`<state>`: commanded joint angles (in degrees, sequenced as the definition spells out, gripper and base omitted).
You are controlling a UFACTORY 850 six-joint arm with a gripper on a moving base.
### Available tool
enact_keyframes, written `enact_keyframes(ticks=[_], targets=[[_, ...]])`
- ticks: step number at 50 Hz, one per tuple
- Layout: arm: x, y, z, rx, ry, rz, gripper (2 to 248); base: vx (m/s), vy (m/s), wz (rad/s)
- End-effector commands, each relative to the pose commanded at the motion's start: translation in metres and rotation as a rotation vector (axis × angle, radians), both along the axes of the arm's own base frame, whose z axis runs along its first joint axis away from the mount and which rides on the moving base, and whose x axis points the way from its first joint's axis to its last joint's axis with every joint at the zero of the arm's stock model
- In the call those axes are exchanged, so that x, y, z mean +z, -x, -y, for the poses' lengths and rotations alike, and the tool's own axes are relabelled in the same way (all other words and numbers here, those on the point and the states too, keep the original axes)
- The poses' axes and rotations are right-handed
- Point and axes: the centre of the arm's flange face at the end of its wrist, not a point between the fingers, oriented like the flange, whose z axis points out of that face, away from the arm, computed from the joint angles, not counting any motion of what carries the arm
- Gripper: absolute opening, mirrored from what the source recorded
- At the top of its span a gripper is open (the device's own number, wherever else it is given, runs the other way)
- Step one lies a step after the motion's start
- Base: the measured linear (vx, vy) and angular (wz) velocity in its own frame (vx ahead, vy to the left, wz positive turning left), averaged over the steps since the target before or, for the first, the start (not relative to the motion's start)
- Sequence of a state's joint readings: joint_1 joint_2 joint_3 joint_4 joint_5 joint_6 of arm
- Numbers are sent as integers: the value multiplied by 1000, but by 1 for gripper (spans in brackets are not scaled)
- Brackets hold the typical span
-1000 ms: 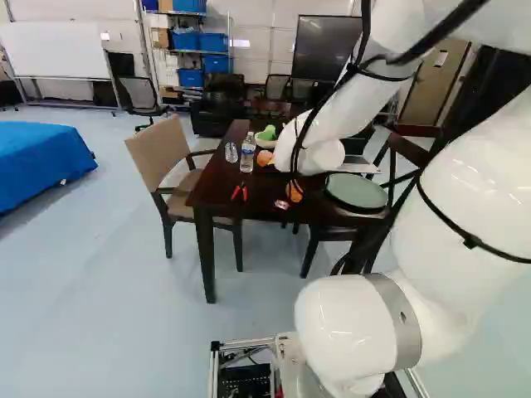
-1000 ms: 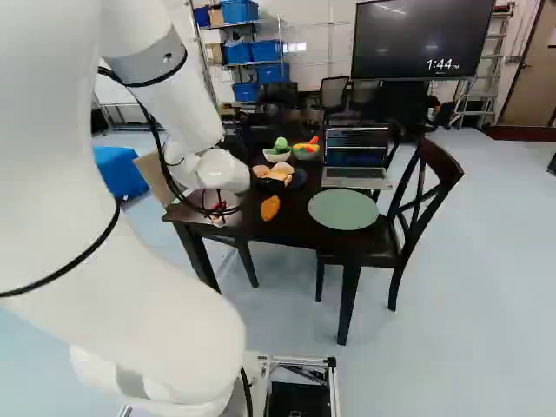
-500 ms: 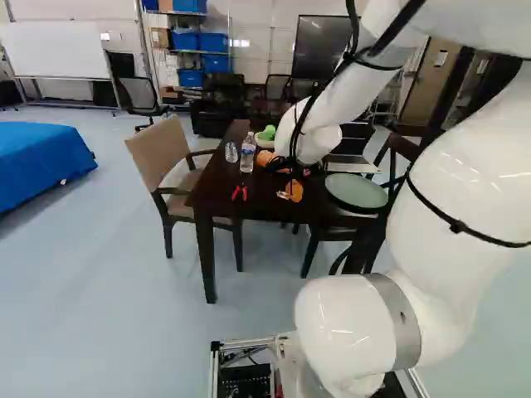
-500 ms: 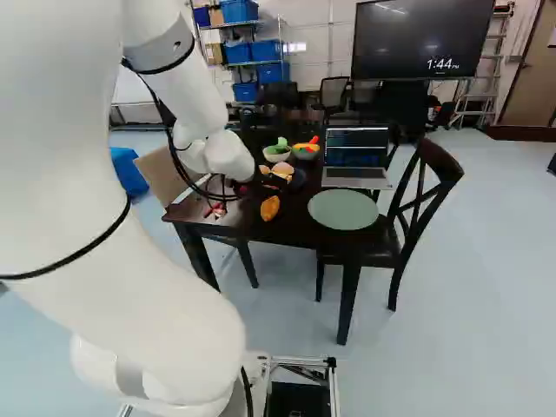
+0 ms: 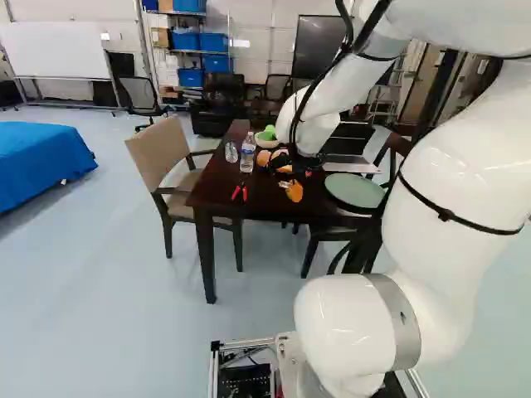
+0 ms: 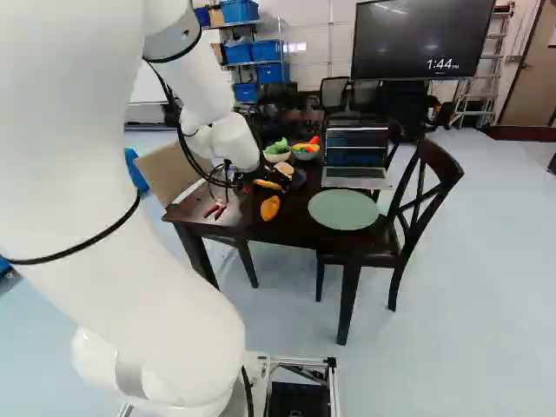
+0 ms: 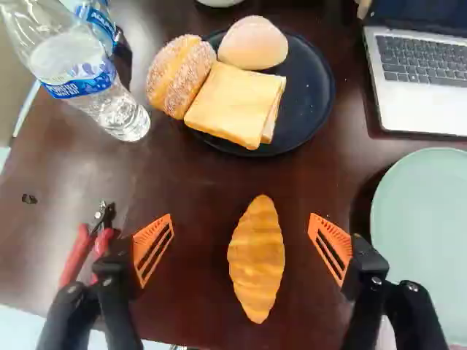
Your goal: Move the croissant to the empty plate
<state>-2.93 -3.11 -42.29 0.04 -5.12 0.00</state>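
Orange pads (image 7: 140, 250) stand wide apart, the claw (image 7: 242, 246) released; centre it over the croissant (image 7: 256, 259), lower straight, then pinch softly across its middle

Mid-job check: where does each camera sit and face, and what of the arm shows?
Left base view: on the base, behind and left of the white jointed arm, facing ahead over the dark wooden table; arm at right.
Right base view: behind and right, same direction; arm at left.
Wrist view: looking along the black, orange-padded end effector; the golden-brown croissant shows between its open fingers.
All three share: table, croissant, round pale-green plate.
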Motion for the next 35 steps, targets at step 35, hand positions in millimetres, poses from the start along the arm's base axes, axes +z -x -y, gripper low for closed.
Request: enact_keyframes(ticks=[35], targets=[[-10, -16, 16, -31, -17, -247, 247, 0, 0, 0]])
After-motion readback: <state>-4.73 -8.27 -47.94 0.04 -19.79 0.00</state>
